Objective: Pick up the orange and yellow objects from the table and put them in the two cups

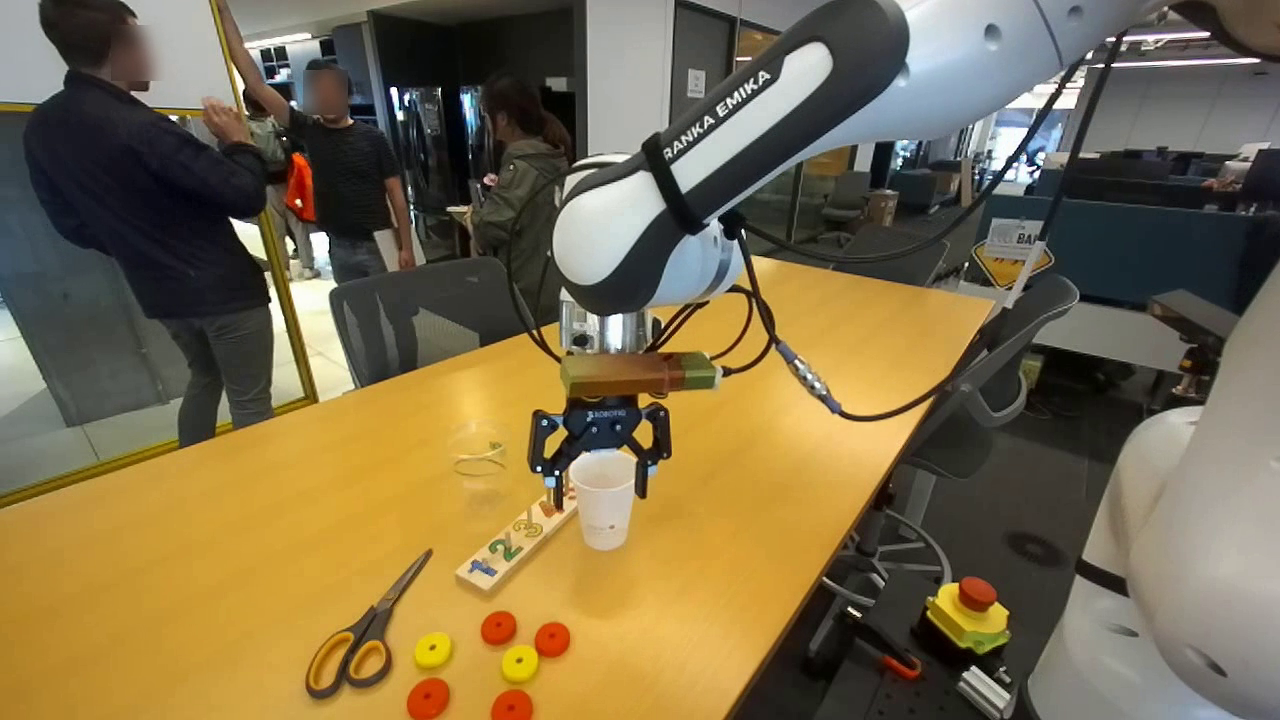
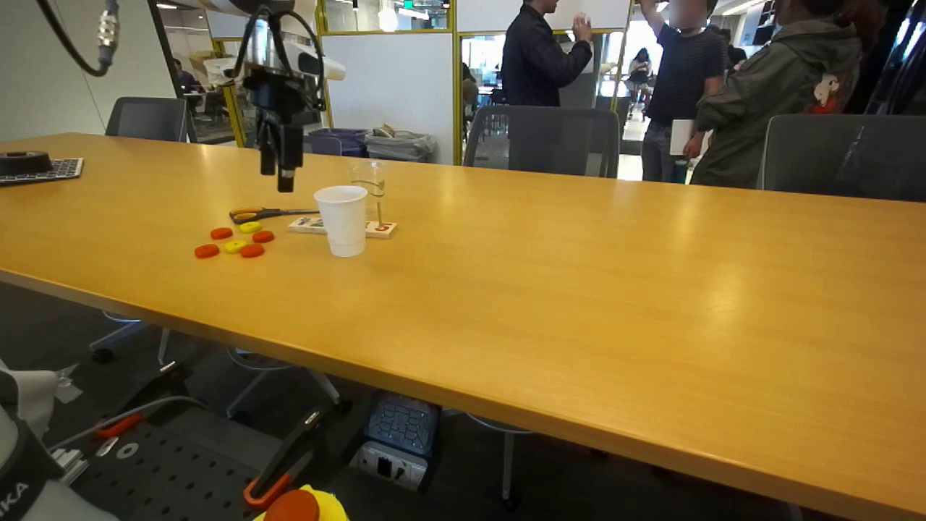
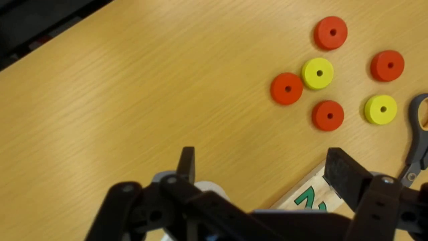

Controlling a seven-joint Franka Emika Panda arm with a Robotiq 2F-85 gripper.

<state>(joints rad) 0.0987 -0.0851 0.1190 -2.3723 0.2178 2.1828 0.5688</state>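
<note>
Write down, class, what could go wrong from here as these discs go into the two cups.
In the wrist view, a yellow disc sits right beside a red-orange disc, so the gripper might nudge one while grasping the other.
The white cup stands near the open gripper; a low sweep could tip it.
The clear cup shows only faintly, so a drop into it may miss.
</note>
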